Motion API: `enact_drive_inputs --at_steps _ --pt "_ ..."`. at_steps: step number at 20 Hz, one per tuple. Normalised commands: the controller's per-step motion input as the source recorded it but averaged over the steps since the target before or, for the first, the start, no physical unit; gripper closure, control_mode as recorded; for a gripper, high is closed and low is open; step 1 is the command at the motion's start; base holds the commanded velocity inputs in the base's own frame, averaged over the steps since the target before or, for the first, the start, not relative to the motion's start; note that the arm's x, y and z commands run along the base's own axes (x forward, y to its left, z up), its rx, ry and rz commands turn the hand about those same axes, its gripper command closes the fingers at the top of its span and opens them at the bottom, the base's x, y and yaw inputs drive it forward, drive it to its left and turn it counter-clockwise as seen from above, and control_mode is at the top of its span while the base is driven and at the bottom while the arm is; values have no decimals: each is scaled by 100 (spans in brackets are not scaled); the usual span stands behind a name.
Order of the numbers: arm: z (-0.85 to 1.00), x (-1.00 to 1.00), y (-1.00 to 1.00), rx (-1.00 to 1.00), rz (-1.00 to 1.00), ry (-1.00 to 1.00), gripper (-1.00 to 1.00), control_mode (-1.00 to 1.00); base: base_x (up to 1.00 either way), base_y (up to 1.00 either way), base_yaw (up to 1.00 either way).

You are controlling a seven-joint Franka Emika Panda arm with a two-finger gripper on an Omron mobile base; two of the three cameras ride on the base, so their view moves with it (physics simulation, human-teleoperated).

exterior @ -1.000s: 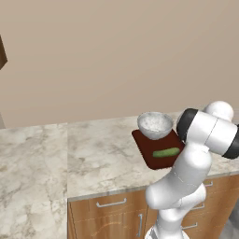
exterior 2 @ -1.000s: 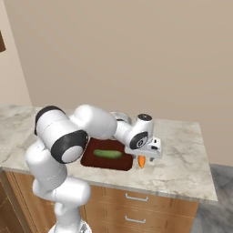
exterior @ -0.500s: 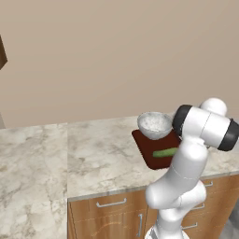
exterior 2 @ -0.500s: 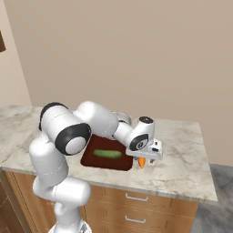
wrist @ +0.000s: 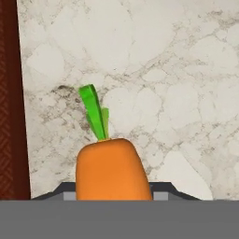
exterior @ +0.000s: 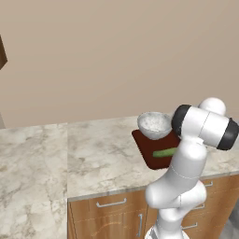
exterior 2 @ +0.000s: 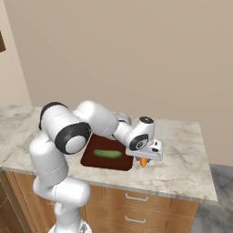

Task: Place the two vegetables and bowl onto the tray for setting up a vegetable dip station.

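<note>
The gripper (exterior 2: 146, 159) grasps the carrot (exterior 2: 143, 162) just beside the tray (exterior 2: 91, 161). The cucumber (exterior 2: 108, 154) lies on the tray.

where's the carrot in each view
Left base view: I can't make out the carrot; the arm covers that side of the tray.
Right base view: carrot hangs under the pincer, just right of the tray.
Hand view: carrot bottom centre, leaves pointing up, tray along the left edge.
Shared landmark: the tray.
</note>
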Motion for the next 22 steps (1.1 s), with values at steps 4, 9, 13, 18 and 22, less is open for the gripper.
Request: enact_drive_inputs --at_steps 4,9,13,18,22 --pt "19 -14 0 0 0 -1 100 -100 0 0 0" --pt "26 -18 0 1 2 -2 100 -100 0 0 0" --pt "27 -23 0 0 7 -6 100 -100 0 0 0" --pt "21 -24 4 2 12 -6 100 -100 0 0 0" --pt "19 -23 11 4 22 -6 100 -100 0 0 0"
